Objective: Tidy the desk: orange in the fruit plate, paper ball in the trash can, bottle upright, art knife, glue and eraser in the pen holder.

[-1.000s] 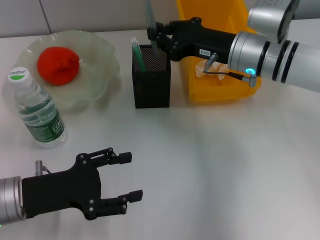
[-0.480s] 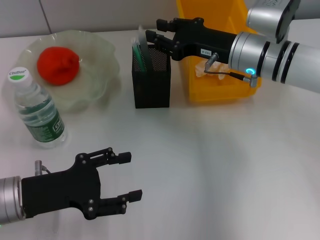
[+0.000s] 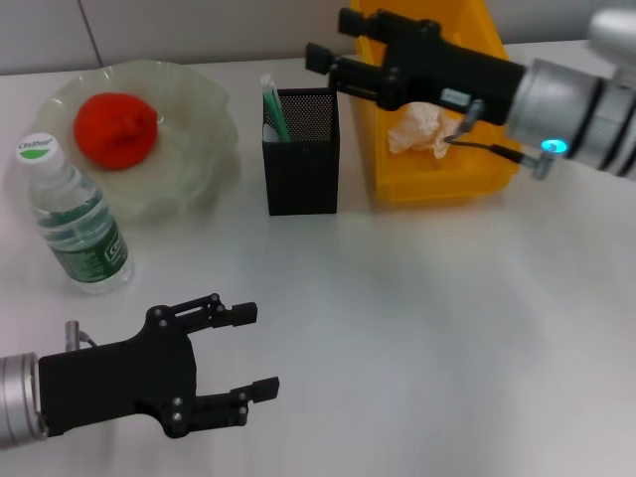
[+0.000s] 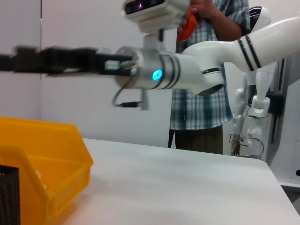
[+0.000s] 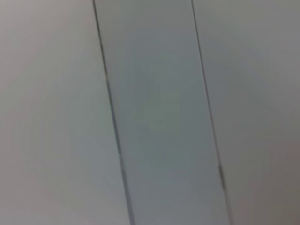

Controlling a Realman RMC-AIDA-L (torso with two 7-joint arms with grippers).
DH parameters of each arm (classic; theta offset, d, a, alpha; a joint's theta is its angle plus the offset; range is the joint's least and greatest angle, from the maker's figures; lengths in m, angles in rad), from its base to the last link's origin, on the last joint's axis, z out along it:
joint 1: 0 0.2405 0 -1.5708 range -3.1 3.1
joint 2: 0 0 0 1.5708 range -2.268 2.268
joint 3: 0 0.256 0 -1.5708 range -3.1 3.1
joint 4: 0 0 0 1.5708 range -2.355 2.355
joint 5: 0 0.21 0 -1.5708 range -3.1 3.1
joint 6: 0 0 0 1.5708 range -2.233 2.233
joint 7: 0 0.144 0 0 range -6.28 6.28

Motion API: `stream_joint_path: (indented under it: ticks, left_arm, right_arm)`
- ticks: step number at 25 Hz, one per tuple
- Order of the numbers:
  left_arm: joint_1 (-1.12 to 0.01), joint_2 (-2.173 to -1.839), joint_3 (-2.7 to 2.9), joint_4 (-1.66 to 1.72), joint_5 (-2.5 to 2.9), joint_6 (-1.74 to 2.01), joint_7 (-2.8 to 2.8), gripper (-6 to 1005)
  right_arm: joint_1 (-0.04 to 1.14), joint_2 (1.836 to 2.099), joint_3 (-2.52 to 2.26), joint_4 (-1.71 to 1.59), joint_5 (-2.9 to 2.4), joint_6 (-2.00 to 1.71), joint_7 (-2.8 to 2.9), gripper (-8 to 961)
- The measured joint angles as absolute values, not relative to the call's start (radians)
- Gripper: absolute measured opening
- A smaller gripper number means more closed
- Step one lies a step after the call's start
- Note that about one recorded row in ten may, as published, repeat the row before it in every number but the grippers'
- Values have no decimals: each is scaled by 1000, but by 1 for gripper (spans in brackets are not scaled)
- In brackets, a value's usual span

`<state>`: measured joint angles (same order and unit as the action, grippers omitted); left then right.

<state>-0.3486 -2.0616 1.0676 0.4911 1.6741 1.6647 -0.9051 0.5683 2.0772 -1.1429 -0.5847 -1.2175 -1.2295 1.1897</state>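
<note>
The orange [image 3: 116, 129] lies in the pale green fruit plate [image 3: 204, 149] at the back left. Beside the plate the bottle [image 3: 75, 224] stands upright. The black mesh pen holder [image 3: 301, 149] has a green and white stick [image 3: 271, 107] poking out of it; I cannot tell which of the art knife, glue or eraser it is. The paper ball [image 3: 422, 129] rests in the yellow trash can [image 3: 447, 169]. My right gripper [image 3: 333, 40] hovers open and holding nothing, above and just right of the holder. My left gripper [image 3: 256, 350] is open low at the front left.
In the left wrist view the right arm [image 4: 164, 75] reaches over the yellow trash can [image 4: 47, 168], and a person [image 4: 206, 70] stands behind the table. White tabletop [image 3: 427, 318] stretches across the front and right. The right wrist view shows only a grey wall.
My right gripper held a grey stick over the pen holder, opened and dropped it in, then drew back to the right. The left arm barely moved.
</note>
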Motion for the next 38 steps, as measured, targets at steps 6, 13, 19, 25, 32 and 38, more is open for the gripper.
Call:
stream_joint_path:
  ticks: [6, 13, 19, 25, 32, 38]
  left_arm:
    - [-338, -2059, 1056, 492, 1670, 1669, -905, 778]
    - [-331, -2046, 1019, 491, 1674, 1655, -911, 778]
    - [-324, -2038, 1012, 490, 1674, 1641, -917, 778]
    - [-318, -2027, 1021, 479, 1677, 1617, -937, 778]
    - [-322, -2025, 1019, 479, 1690, 1617, -960, 778]
    - [-318, -2025, 1014, 479, 1690, 1620, -961, 778]
  right_arm:
    - [419, 2076, -1118, -784, -1358, -1450, 1331, 767]
    - [371, 2077, -976, -773, -1645, -1711, 1281, 842]
    - [336, 2077, -961, -703, -1760, -1759, 1159, 839]
    - [343, 2075, -962, -675, -1813, -1731, 1150, 839]
    - [345, 2076, -969, -673, -1828, -1702, 1147, 838]
    - [354, 2076, -972, -667, -1829, -1695, 1140, 838]
